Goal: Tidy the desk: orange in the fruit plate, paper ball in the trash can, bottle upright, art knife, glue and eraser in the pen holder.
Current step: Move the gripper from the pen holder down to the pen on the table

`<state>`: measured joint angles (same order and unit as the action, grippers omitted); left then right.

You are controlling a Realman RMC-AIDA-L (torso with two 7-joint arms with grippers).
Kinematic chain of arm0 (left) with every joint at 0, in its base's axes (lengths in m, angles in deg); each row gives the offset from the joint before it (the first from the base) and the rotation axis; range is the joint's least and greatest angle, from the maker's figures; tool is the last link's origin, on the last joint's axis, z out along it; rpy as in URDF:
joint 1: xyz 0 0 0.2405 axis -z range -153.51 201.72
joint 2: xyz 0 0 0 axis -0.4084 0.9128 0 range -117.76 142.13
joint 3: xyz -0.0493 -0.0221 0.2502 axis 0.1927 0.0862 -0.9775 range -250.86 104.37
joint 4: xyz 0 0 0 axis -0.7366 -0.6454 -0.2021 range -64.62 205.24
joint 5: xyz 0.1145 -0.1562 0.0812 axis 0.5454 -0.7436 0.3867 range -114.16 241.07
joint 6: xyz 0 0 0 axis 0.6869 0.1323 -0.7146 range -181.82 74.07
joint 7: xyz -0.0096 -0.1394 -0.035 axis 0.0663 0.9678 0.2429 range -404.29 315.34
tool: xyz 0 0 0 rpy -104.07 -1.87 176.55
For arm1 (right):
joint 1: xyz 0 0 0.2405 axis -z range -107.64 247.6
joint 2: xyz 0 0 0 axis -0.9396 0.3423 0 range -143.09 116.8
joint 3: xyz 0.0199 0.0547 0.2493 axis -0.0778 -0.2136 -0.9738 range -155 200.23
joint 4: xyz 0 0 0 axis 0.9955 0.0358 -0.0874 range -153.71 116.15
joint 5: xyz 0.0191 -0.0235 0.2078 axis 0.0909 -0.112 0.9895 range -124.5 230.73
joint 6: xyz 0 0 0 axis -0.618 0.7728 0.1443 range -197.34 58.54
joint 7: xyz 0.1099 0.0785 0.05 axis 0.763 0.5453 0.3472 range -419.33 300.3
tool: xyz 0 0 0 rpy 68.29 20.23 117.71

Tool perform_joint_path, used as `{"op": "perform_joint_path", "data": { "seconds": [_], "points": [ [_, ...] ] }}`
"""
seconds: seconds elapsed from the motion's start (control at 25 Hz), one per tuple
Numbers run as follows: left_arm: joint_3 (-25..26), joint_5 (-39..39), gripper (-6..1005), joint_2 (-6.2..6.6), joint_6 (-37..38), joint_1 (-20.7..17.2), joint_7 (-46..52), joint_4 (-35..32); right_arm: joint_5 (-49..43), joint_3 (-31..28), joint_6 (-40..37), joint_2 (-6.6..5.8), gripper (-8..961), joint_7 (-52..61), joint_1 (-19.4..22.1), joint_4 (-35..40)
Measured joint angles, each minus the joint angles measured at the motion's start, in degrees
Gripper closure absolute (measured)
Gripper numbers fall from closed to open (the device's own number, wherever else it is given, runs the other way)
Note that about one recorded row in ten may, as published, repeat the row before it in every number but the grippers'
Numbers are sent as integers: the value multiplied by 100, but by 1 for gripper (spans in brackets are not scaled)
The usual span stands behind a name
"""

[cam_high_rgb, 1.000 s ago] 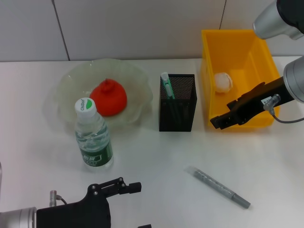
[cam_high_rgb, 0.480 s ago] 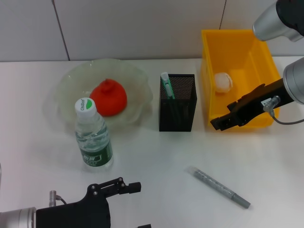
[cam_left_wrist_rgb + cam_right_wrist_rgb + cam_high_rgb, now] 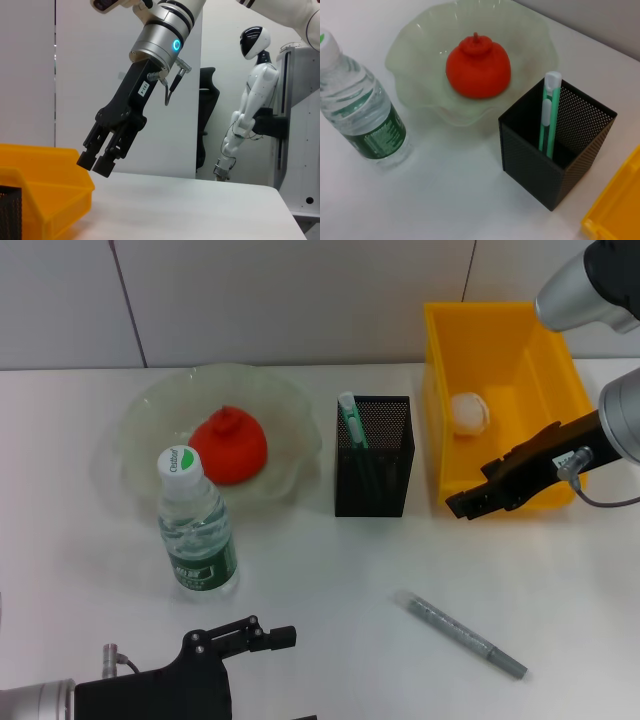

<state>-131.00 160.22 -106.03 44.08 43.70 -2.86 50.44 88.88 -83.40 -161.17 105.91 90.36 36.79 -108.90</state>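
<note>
**Right gripper over the front edge of the yellow bin, nothing in its jaws**

The right gripper hangs just above the front wall of the yellow bin, its jaws part open and empty. The left wrist view shows the same gripper from the side, just above the bin's edge. A white paper ball lies inside the bin.

The left gripper hangs above the near edge of the surface; whether its jaws are apart or together cannot be told.

Beside the bin stands a black mesh pen holder with a green-and-white knife upright in it. Farther left, an orange sits in the clear fruit plate, and a water bottle stands upright just before the plate. A grey pen-like stick lies on the surface, well apart from the holder.
</note>
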Motion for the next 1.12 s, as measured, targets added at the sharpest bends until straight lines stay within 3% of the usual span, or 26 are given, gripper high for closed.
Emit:
{"op": "perform_joint_path", "data": {
  "seconds": [1.12],
  "points": [
    [-19,0,191,0,-31,0,-22,-9,1,29,37,12,322,-2,55,47]
  ]
}}
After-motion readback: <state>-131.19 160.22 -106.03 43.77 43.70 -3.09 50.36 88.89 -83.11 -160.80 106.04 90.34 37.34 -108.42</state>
